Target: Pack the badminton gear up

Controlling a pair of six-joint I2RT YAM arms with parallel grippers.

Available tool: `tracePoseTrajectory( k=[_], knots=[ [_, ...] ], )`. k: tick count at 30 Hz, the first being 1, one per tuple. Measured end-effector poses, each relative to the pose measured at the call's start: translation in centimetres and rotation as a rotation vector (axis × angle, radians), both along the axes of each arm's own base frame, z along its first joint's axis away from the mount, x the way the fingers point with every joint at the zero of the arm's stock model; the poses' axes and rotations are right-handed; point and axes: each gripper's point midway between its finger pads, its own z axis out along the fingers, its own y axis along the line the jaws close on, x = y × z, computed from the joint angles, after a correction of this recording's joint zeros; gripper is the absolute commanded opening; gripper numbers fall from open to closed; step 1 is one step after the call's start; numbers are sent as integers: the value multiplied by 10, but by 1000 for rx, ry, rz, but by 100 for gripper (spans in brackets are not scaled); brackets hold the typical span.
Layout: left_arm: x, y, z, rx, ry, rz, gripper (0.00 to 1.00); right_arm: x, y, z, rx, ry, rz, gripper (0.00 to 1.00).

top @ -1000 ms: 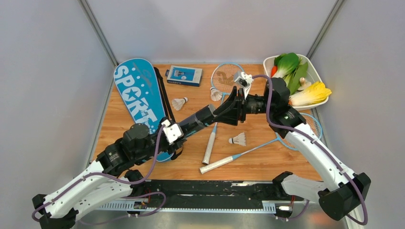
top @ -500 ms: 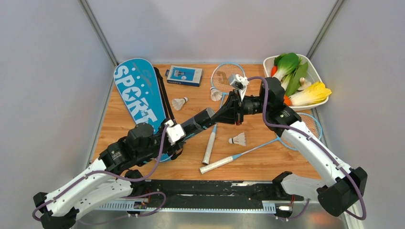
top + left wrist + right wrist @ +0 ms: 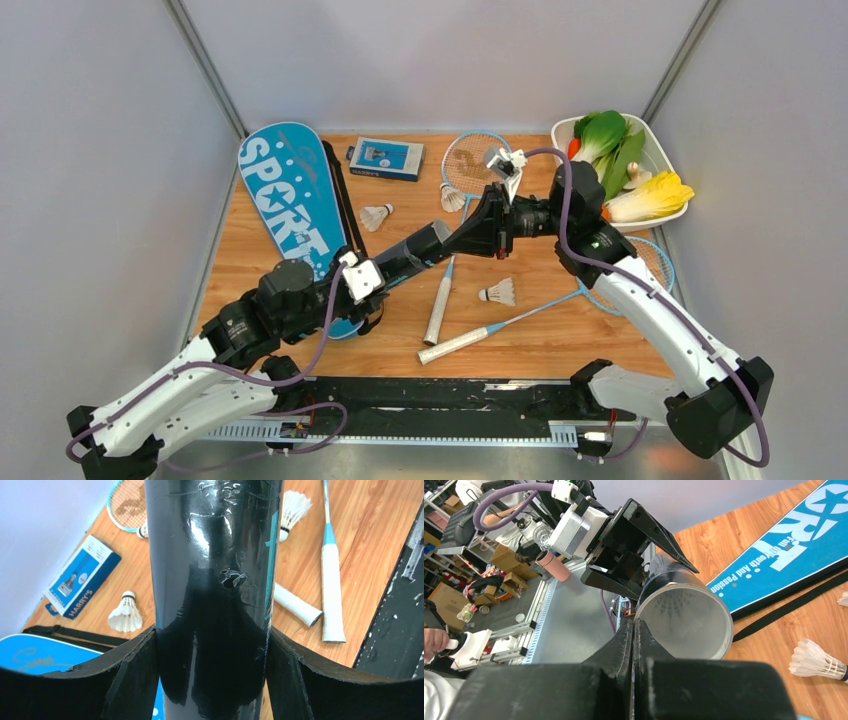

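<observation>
SPORT cover [image 3: 290, 205] flat on table [image 3: 560, 345], left side, away from work. One racket [image 3: 437, 305], second racket [image 3: 470, 340] lying there, handles near each other. Your left gripper [image 3: 392, 264] clamps black tube [image 3: 215, 555] aloft, tilted, mouth offered rightward for loading. Your right gripper [image 3: 633, 635] pinched closed, empty, at rim. Three shuttlecocks [image 3: 377, 215] loose.

The racket cover [image 3: 288, 200] lies along the tabletop's [image 3: 570, 345] left edge, with a box [image 3: 386, 158] right of it at the far edge (the vegetable tray [image 3: 560, 130] takes the far right corner). Two rackets [image 3: 437, 312] spread from the middle with three shuttlecocks [image 3: 498, 292] scattered around them; the tube [image 3: 415, 250] slants above.
</observation>
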Motion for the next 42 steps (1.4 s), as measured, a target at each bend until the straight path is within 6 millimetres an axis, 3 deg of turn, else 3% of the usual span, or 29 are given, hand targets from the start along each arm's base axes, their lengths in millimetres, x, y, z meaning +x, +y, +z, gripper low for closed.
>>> tracePoseTrajectory(
  k=[7, 19, 22, 26, 29, 31, 33, 37, 39, 42],
  knots=[
    [-2, -4, 20, -67, -49, -20, 49, 0, -9, 19, 43, 6, -40, 0],
    [-3, 8, 18, -53, -50, 13, 49, 2, -26, 53, 129, -37, -89, 0],
    [-3, 8, 18, -52, -50, 14, 49, 18, -32, 54, 138, -31, -180, 0],
    [-2, 9, 15, -50, -50, 18, 49, 61, -45, 46, 122, -5, -404, 0],
    [-2, 8, 10, -49, -46, 20, 50, 103, -59, 23, 64, 38, -616, 0],
    [-3, 7, 10, -56, -41, 17, 51, 130, -70, -6, 5, 79, -750, 0],
    [-4, 4, 13, -77, -34, 7, 51, 154, -83, -44, -71, 131, -876, 0],
    [-9, -5, 21, -134, -19, -26, 52, 190, -120, -144, -308, 261, -1132, 0],
    [-13, -7, 24, -160, -15, -41, 52, 198, -140, -191, -442, 314, -1234, 0],
    [-17, -7, 21, -188, -15, -53, 52, 200, -161, -240, -597, 362, -1325, 0]
  ],
)
